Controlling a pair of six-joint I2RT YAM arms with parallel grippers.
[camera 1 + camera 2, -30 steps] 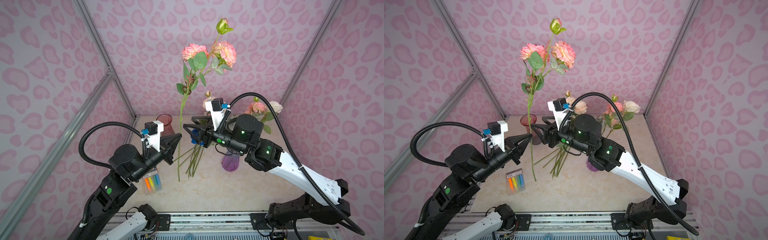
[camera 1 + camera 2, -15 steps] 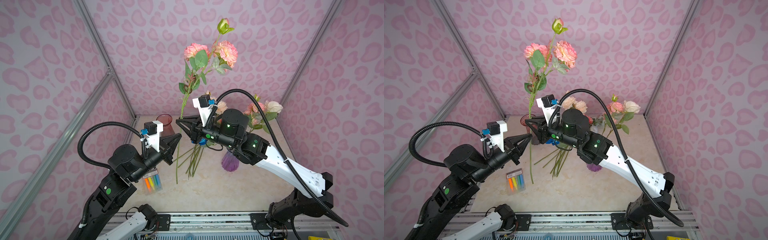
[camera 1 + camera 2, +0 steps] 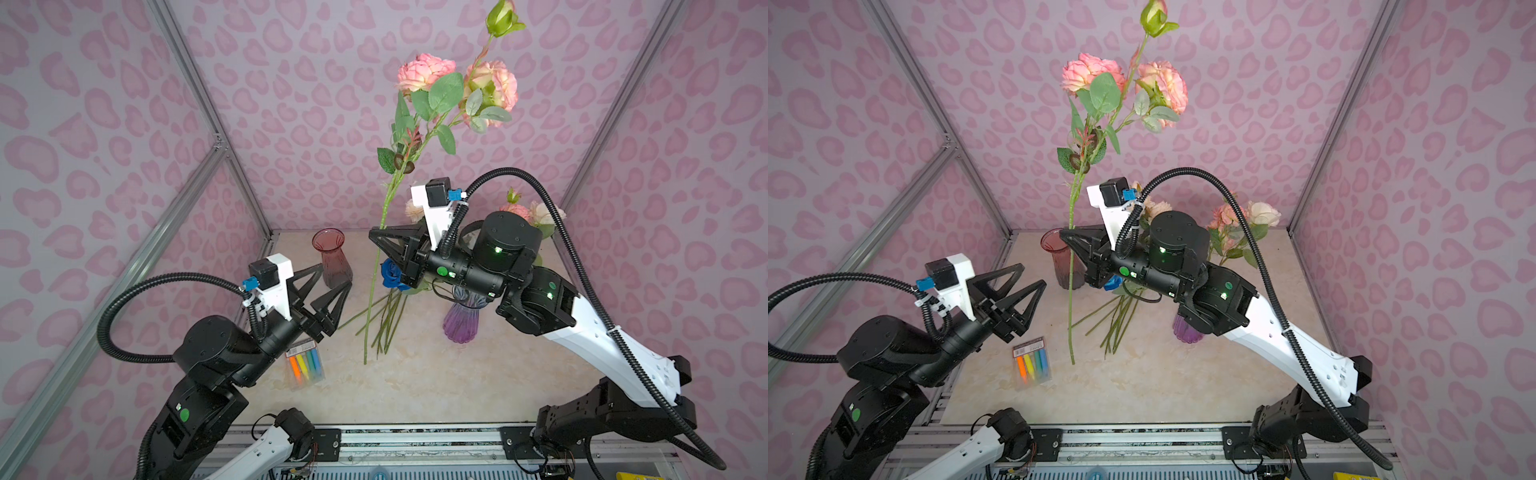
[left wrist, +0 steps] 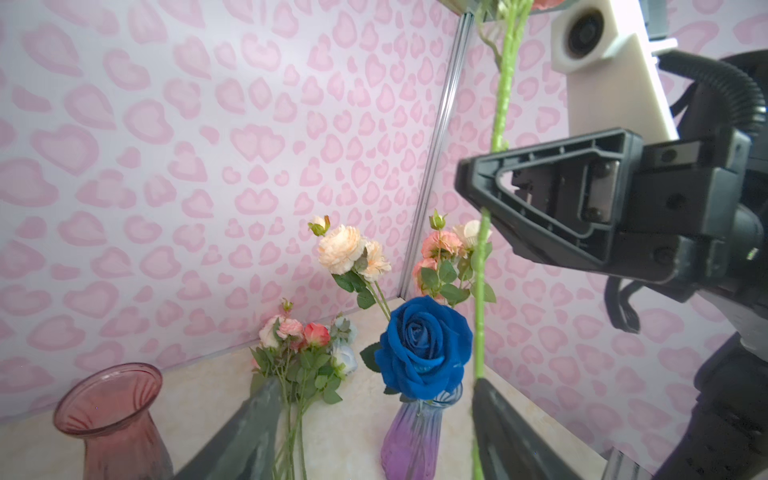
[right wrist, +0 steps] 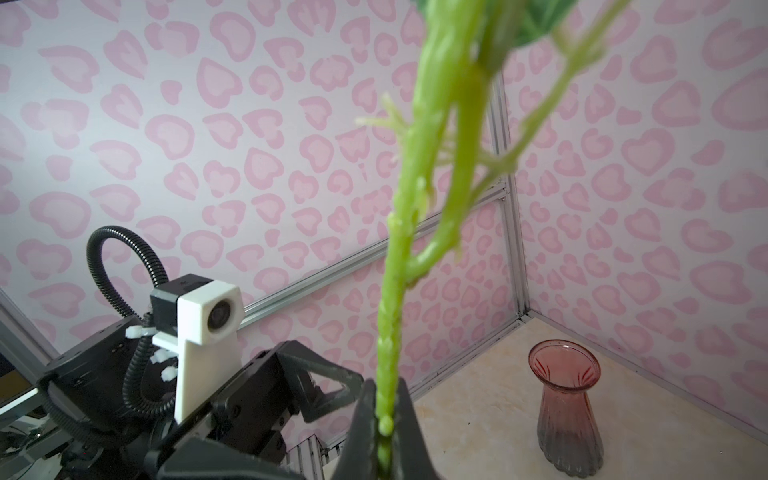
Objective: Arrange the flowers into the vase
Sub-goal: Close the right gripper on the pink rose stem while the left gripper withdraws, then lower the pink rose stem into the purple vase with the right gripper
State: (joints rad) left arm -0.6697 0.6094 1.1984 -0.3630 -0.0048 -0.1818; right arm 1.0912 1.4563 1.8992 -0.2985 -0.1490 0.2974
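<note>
The flowers point(image 3: 388, 316) are split three ways. A loose bunch lies on the table point(image 3: 415, 386) between the two vases, a few appear to stand in the purple vase point(image 3: 461, 326), and one tall pink spray point(image 3: 424, 75) is up in the air.

That spray is the biggest thing here. It stands nearly upright, with its heads high above both arms and its foot hanging low. Whether the foot touches the table cannot be told. The right pincer point(image 3: 377, 235) is clamped tight on the bare stem below the leaves. The left pincer point(image 3: 334, 277) is spread wide and holds nothing, near the lower stem and seemingly clear of it.

The red vase point(image 3: 332, 262) stands empty just behind the left pincer. A blue rose point(image 4: 424, 345) sits at the purple vase's mouth, and a pack of markers point(image 3: 305, 365) lies by the left arm.

The likely trouble is the weight up top. Pinched at one thin spot, the spray could twist or tip in the grip as the arm moves. Its foot must also rise above a vase mouth. Swung across low, it could topple the empty red vase or snag the loose bunch.
</note>
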